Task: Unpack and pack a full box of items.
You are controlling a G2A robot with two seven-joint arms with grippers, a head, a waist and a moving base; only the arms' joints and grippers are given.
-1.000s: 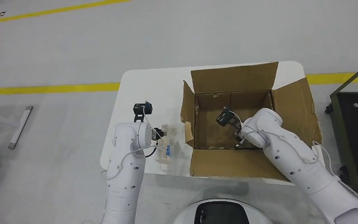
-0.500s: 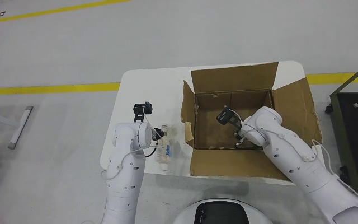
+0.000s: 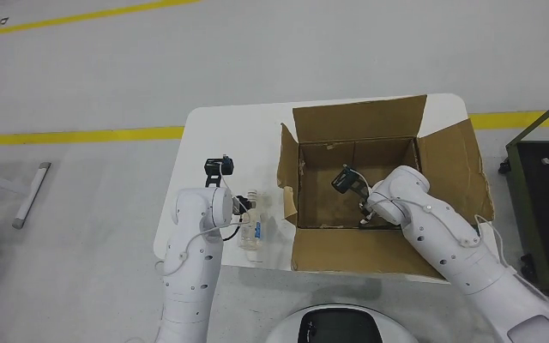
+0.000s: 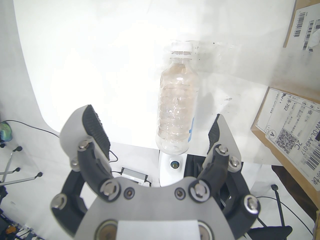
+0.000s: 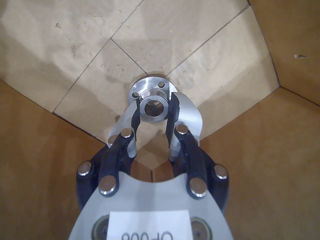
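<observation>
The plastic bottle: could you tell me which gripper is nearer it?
Left. The left gripper sits open at the base of the bottle; the right gripper is part open around a metal flange inside the cardboard box.

The floor (image 3: 129, 69) around me is smooth, pale grey and evenly lit. One yellow line (image 3: 86, 15) slants across its far left corner. A second yellow line (image 3: 86, 135) shows on either side of the white table (image 3: 232, 129) before me. A short pale bar (image 3: 30, 195) lies on the floor to my left, and a dark green frame (image 3: 527, 193) stands at my right. From my left wrist the table top glares white, and a small grey power brick (image 4: 132, 174) lies on the floor past its edge.
</observation>
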